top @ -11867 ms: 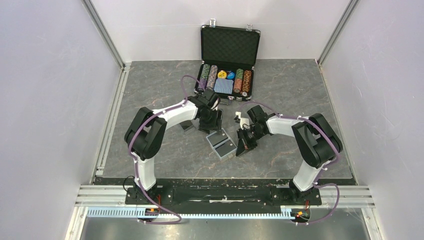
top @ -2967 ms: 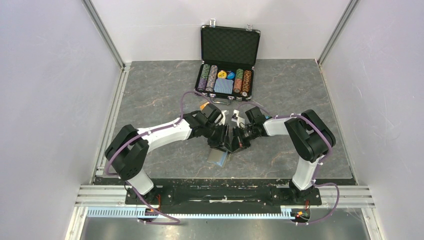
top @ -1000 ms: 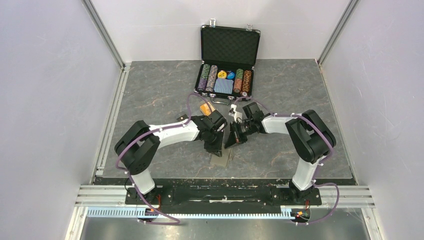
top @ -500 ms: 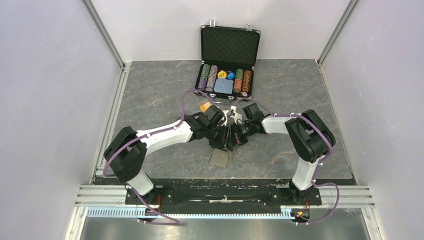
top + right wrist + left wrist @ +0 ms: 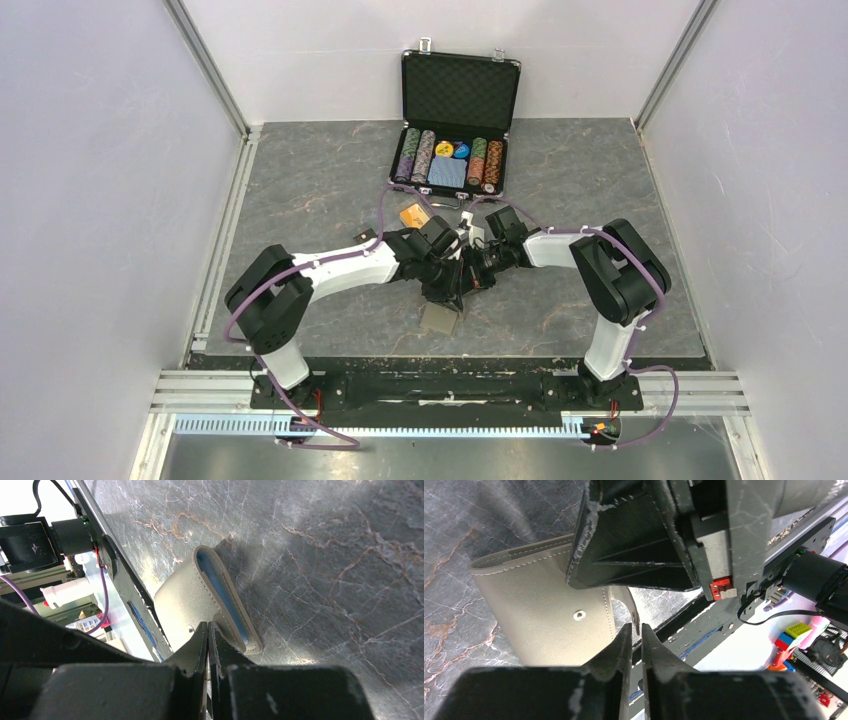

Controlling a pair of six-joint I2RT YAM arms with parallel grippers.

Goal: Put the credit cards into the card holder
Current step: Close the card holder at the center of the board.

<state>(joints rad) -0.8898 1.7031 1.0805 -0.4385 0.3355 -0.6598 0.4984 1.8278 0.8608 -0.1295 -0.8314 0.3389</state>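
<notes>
Right hand (image 5: 207, 626): fingers pressed together, tips at the edge of the wallet (image 5: 182, 597). Left hand (image 5: 633, 629): fingers almost together by its flap; you cannot tell whether they pinch it. Wallet on the worktop (image 5: 300, 180) between both arms, blue lining showing, no card seen inside. Orange card (image 5: 412, 215) lies out beyond, so the job is likely unfinished. No readable writing.

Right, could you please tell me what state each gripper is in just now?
Left gripper: nearly closed at the wallet flap; grip cannot be told.
Right gripper: closed, tips against the wallet; grip cannot be told.
</notes>
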